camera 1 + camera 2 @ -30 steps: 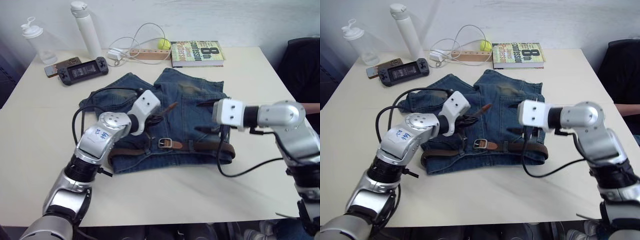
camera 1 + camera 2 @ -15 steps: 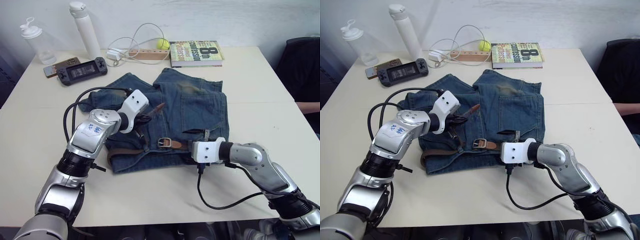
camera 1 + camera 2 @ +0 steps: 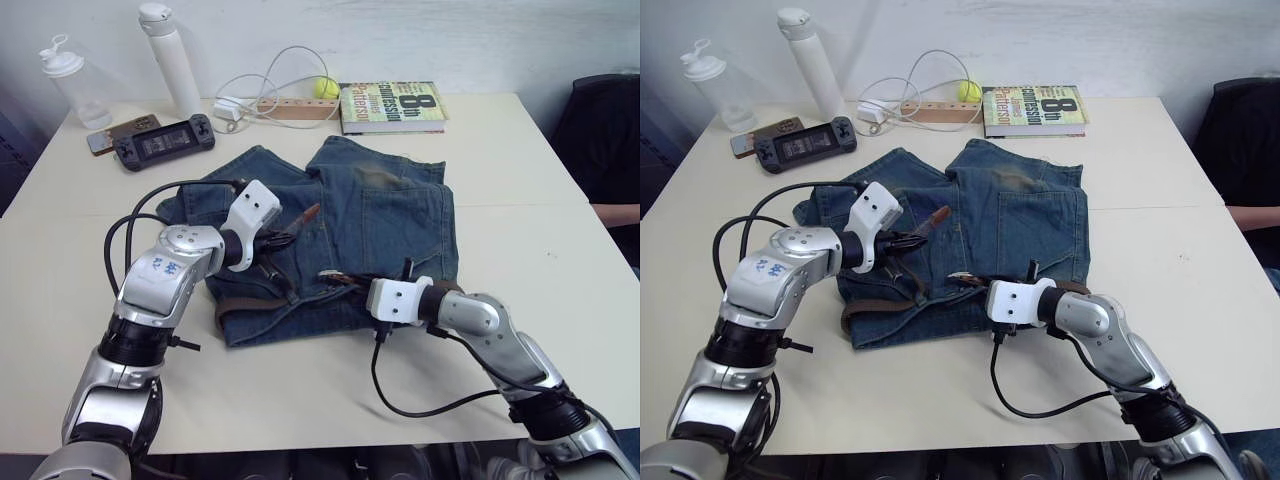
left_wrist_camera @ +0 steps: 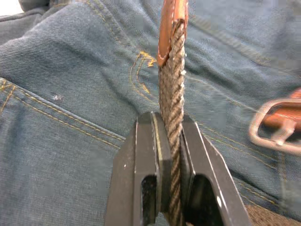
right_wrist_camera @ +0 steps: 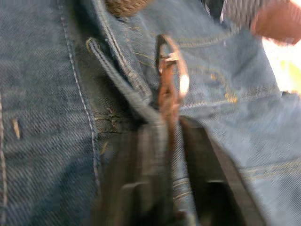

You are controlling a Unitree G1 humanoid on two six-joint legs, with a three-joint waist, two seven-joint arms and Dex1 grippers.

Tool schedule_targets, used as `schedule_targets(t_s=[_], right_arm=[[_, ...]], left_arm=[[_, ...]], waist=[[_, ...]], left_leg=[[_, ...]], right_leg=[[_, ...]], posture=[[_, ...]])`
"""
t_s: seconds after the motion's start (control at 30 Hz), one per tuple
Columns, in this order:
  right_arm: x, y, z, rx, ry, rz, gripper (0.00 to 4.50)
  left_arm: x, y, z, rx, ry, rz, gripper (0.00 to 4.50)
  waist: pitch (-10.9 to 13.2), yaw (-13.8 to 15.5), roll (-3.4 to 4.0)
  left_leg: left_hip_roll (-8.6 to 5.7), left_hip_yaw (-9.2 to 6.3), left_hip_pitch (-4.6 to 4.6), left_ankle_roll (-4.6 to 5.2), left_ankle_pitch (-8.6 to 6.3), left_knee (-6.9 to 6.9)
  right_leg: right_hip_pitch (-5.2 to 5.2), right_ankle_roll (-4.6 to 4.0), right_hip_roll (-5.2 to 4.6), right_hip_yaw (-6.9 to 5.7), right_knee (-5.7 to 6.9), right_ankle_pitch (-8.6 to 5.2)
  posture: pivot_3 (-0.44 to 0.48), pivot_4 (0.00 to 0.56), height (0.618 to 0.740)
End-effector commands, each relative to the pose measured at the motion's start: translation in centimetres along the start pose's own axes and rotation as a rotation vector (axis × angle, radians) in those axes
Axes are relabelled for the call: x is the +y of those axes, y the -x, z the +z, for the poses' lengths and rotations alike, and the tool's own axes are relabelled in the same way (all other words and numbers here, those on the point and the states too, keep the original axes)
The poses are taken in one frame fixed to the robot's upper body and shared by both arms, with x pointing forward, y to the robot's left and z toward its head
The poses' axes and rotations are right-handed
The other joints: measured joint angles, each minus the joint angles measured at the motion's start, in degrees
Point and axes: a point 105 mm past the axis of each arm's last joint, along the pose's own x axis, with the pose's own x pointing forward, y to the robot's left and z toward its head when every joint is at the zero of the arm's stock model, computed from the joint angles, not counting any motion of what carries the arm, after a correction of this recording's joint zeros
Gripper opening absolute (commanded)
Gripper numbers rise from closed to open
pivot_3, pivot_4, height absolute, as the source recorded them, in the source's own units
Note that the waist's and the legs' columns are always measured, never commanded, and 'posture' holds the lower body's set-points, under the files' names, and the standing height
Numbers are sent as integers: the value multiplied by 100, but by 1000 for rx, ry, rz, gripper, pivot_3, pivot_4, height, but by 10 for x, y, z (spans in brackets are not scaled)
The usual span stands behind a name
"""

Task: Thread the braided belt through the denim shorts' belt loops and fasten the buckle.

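L gripper [image 4: 170,141] clamps braided belt [image 4: 171,89] nr tip | R gripper [image 5: 162,141] at buckle [image 5: 171,77], grip unclear

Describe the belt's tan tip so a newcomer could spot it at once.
Find the denim shorts in the middle of the table. Above their left half, the left tool pinches the braided belt; the tan leather tip sticks out beyond it, smooth, not woven.

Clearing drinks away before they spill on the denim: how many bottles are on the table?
2: a clear bottle at the far left corner, and a tall white bottle just right of it.
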Motion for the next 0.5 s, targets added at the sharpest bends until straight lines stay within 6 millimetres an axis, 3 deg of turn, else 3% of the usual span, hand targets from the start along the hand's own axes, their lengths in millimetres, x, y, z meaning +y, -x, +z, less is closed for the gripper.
schedule_targets(t_s=[0.03,0.17,0.33,0.5], right_arm=[[-28,9,2,-26,-186,-176,32],[-36,12,-5,-14,-372,-269,32],[-35,8,0,-31,-535,-320,32],[-29,2,13,-55,-559,-296,32]], left_arm=[[2,11,2,-32,-69,1,0],[3,17,-26,75,-87,-18,0],[-8,13,-28,99,-105,-82,0],[-15,3,-26,103,-116,-107,0]], waist=[[0,-5,0],[0,5,0],[-1,13,1],[-1,9,1]], left_leg=[[-1,0,1,0,0,2],[-4,-1,2,0,0,0],[-6,-5,1,3,-3,-2],[-7,-4,1,5,-4,-5]], right_leg=[[0,0,0,2,2,0],[0,0,-3,3,5,0],[1,0,-5,2,6,0],[-1,0,-5,3,7,0]], posture=[[0,150,735],[0,150,735],[0,150,735],[0,150,735]])
